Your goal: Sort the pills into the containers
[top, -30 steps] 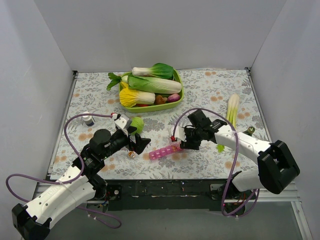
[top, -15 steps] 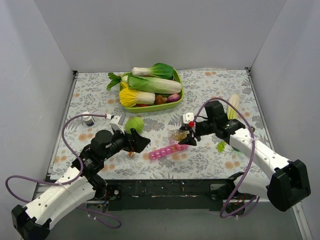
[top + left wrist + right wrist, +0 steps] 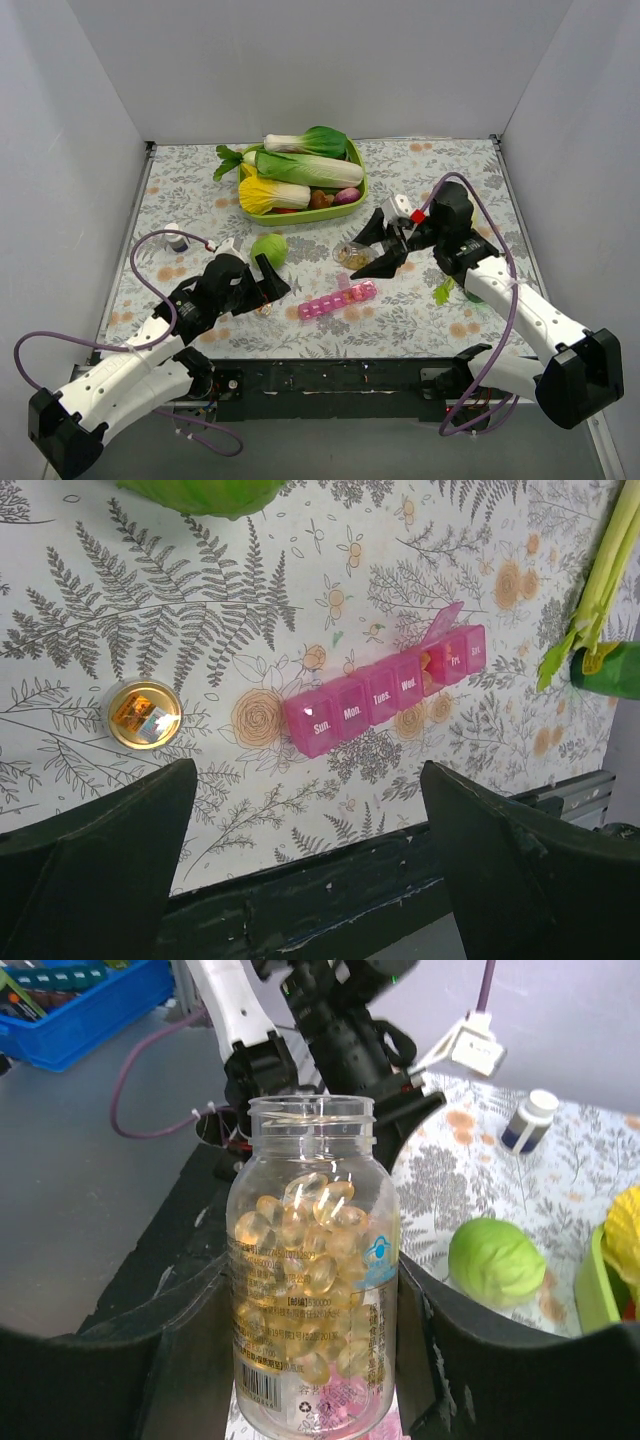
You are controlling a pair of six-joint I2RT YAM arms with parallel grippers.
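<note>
The pink pill-organiser strip (image 3: 337, 298) lies near the table's front edge, and in the left wrist view (image 3: 385, 690) one lid near its right end stands open. Something small and orange (image 3: 428, 662) shows in that open compartment. My right gripper (image 3: 372, 250) is shut on a clear, uncapped bottle (image 3: 353, 256) of amber capsules (image 3: 320, 1250). It holds the bottle above the table, behind the strip. In the right wrist view the fingers clamp the bottle's lower body (image 3: 315, 1360). My left gripper (image 3: 272, 285) is open and empty, left of the strip; it also shows in its wrist view (image 3: 308, 775).
A gold bottle cap (image 3: 144, 715) lies on the cloth left of the strip. A green round cabbage (image 3: 268, 247) sits behind my left gripper. A green tray (image 3: 356, 190) of vegetables stands at the back. A small white bottle (image 3: 177, 239) stands at the left, and a leek (image 3: 465, 218) lies at the right.
My right gripper has lifted the bottle away from the strip, up and toward the back. My left arm has drawn back a little to the left.
</note>
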